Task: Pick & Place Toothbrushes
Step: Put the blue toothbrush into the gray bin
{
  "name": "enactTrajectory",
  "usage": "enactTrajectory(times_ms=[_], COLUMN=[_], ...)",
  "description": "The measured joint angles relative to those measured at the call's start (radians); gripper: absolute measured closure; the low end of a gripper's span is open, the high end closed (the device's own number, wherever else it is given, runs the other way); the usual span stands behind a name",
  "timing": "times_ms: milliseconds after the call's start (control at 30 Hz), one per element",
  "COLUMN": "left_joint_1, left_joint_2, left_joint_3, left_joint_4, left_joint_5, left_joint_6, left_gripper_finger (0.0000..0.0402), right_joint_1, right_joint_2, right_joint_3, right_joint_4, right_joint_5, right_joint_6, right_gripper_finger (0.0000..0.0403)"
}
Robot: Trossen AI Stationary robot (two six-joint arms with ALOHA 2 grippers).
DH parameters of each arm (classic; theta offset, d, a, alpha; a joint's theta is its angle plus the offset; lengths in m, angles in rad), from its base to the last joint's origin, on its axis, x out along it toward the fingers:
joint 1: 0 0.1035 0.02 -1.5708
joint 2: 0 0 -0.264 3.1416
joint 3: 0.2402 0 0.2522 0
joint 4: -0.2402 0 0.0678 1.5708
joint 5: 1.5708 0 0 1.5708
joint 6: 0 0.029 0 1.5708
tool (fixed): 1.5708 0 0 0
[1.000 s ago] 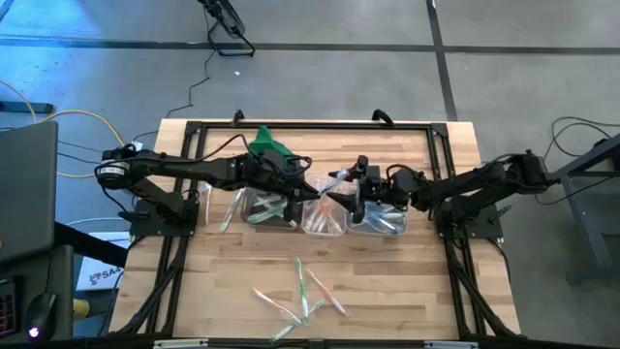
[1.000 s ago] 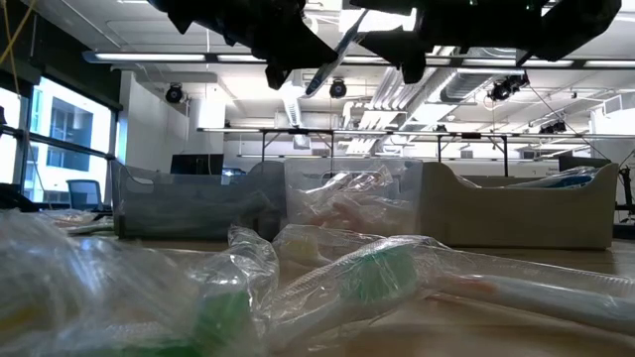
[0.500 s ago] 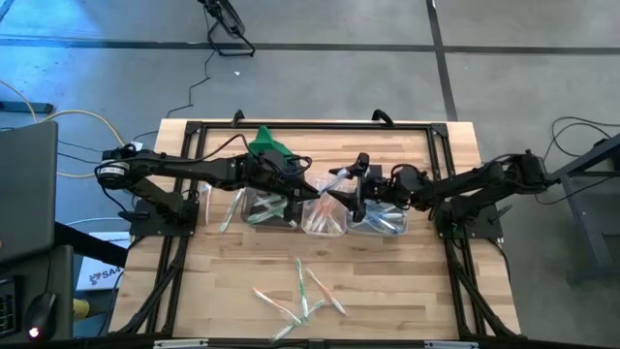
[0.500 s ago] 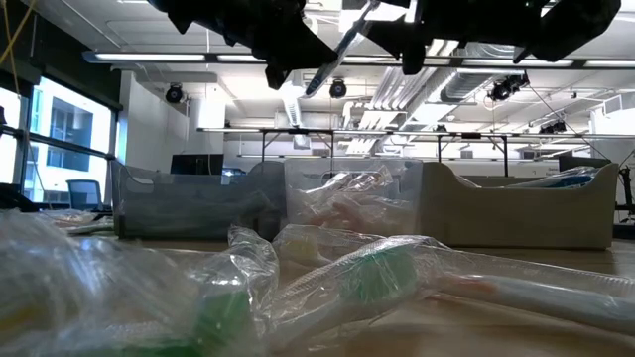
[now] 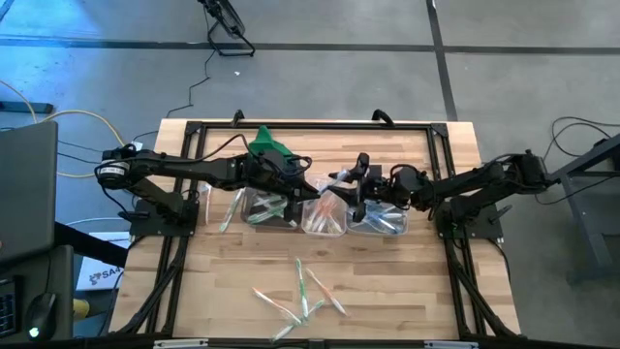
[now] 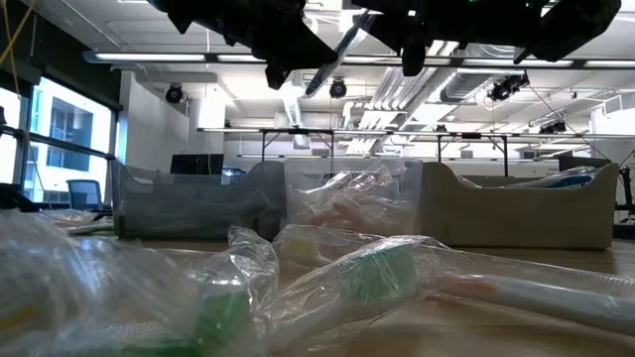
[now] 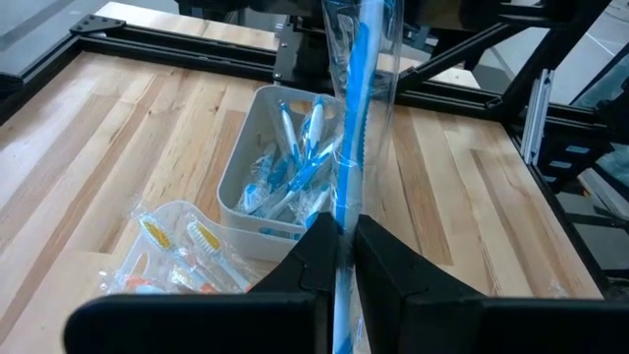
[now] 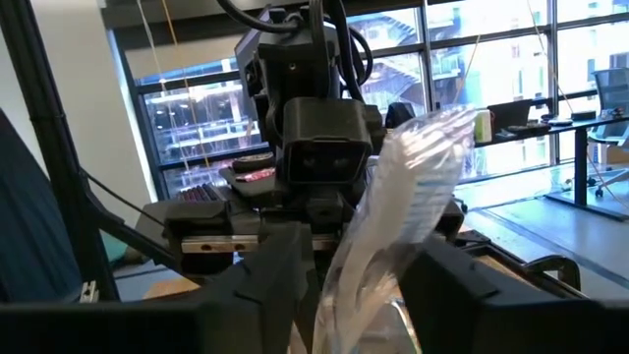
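A blue toothbrush [image 7: 356, 118] in a clear wrapper hangs in the air over the middle tub [image 5: 324, 231], between my two grippers. My left gripper [image 7: 342, 251] reaches in from the table's left and is shut on the brush's near end. My right gripper [image 8: 364, 285] comes from the table's right, fingers apart. They stand on either side of the wrapper's far end [image 8: 413, 167]; whether they touch it, I cannot tell. The right tub [image 7: 236, 172] holds blue toothbrushes, and the middle tub [image 7: 187, 211] holds orange ones. Several wrapped toothbrushes [image 5: 302, 291] lie loose near the table's front edge. My left gripper pinches the wrapped blue toothbrush between its two fingers at the handle end [image 7: 344, 224]. The fingers come from the table's left, nearly level. The brush runs on past the fingertips along their line, slanting up toward my right gripper, lifted clear of the tubs.
Three tubs stand in a row at mid-table, the left one [image 5: 263, 221] with green-tinted brushes. A green cloth lump [image 5: 269, 145] lies behind them. A dark frame [image 5: 310, 126] runs round the table. In the low view, wrapped toothbrushes [image 6: 367, 273] lie close in front.
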Motion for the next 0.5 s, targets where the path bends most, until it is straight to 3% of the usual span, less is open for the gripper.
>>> enactTrajectory(times_ms=[500], left_joint_1=[0.0], left_joint_2=[0.0], left_joint_3=[0.0], left_joint_4=[0.0], left_joint_5=[-0.002], left_joint_6=[0.0], left_gripper_finger=[0.0383], right_joint_1=[0.0], right_joint_2=[0.0], right_joint_3=[0.0], right_joint_4=[-0.001], right_joint_5=[0.0], right_joint_6=[0.0], right_gripper_finger=[0.0352])
